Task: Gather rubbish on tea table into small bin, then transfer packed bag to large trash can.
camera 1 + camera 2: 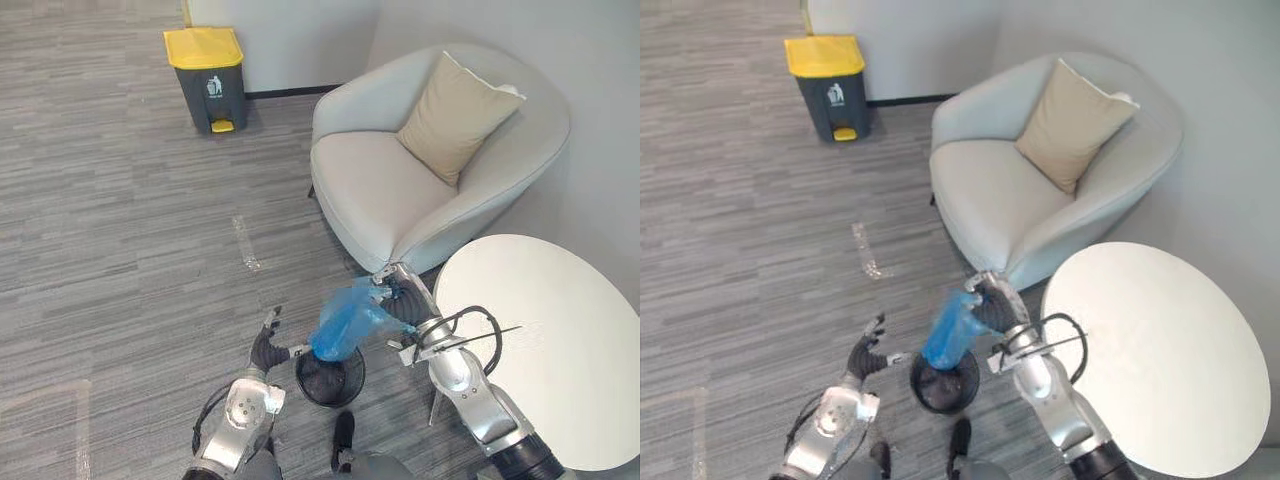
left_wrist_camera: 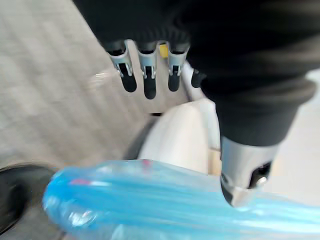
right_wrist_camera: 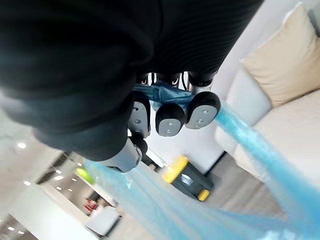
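A blue plastic bag [image 1: 345, 322] hangs stretched above the small black mesh bin [image 1: 330, 380] on the floor beside the round white tea table [image 1: 560, 340]. My right hand [image 1: 393, 300] is shut on the bag's top edge, its fingers [image 3: 170, 117] curled round the blue film. My left hand [image 1: 268, 345] is open just left of the bin, apart from the bag, with its fingers [image 2: 147, 75] straight. The large grey trash can with a yellow lid [image 1: 207, 75] stands far off by the wall.
A pale armchair [image 1: 400, 190] with a beige cushion [image 1: 455, 115] stands right behind the bin and the table. Grey carpet floor [image 1: 120, 230] stretches between me and the trash can, with a strip of tape [image 1: 245, 245] on it.
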